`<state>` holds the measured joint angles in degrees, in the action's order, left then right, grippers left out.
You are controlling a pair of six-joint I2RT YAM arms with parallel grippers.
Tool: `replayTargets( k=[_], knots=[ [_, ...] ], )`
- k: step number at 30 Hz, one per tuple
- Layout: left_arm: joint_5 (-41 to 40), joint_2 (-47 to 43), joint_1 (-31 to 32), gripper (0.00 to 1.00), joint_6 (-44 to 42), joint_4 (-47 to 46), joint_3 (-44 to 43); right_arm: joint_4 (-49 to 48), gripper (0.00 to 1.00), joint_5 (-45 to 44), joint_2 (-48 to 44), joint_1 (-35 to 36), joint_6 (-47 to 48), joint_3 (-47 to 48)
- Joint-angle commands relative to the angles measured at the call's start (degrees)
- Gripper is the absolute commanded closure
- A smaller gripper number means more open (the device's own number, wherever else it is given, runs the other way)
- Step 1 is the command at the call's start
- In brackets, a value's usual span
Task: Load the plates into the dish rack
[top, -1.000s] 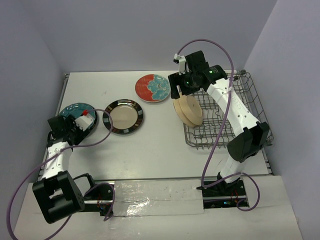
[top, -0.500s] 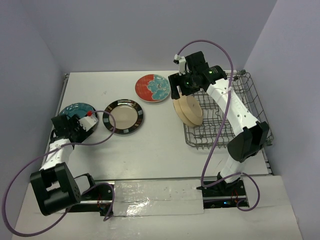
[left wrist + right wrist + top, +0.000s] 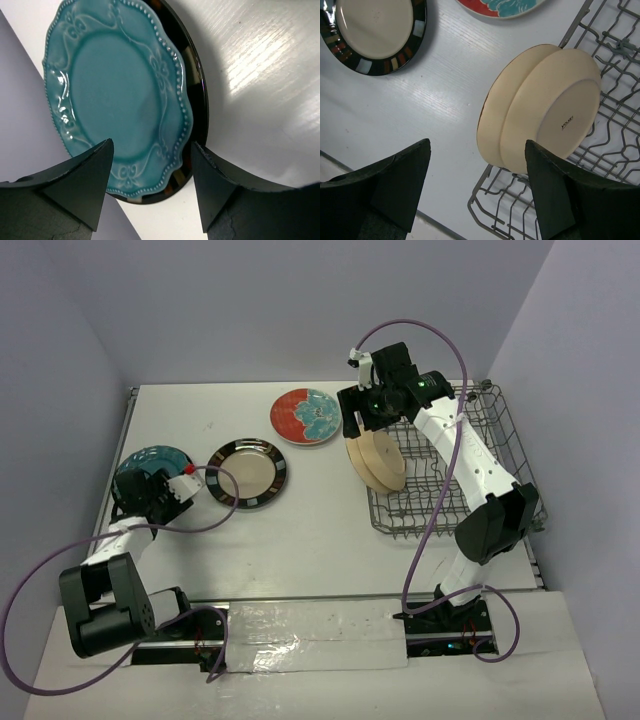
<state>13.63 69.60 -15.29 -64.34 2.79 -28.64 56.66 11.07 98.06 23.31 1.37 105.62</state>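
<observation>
A teal plate [image 3: 120, 90] lies on top of a dark striped-rim plate [image 3: 198, 95] at the table's far left [image 3: 150, 457]. My left gripper [image 3: 152, 145] is open just above the teal plate's near edge, one finger on each side, and holds nothing; it also shows in the top view [image 3: 137, 490]. A second striped-rim plate [image 3: 247, 473] and a red plate with blue flowers [image 3: 305, 416] lie flat on the table. Two beige plates [image 3: 545, 115] stand on edge at the left end of the grey wire dish rack [image 3: 460, 465]. My right gripper [image 3: 477, 144] hangs open and empty above them.
The grey side wall [image 3: 20, 125] rises close behind the teal plate. The left arm's purple cable [image 3: 215, 502] loops over the table beside the striped-rim plate. The rack's right part [image 3: 620, 75] holds only upright tines.
My left arm has swung its forearm and elbow to the left while its gripper stays over the teal plate's near edge. The right arm and all plates have not moved.
</observation>
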Motion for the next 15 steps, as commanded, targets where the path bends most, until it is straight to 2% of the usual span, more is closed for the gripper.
replayTargets(
  k=[1, 10, 15],
  knots=[
    [-1.2, 1.0, 1.2, 0.28, -3.2, -7.4, 3.3, -1.0, 0.18, 0.0, 0.3, -0.5, 0.7, 0.5],
    [-6.3, 2.7, 2.3, 0.31, -11.4, -22.2, 13.5, -1.0, 0.18, 0.1, -0.1, -0.8, 0.7, 0.3],
    [-7.6, 6.3, 2.4, 0.32, -11.9, -27.5, 13.4, -1.0, 0.18, 0.4, 0.2, -0.8, 0.7, 0.3]
  ],
)
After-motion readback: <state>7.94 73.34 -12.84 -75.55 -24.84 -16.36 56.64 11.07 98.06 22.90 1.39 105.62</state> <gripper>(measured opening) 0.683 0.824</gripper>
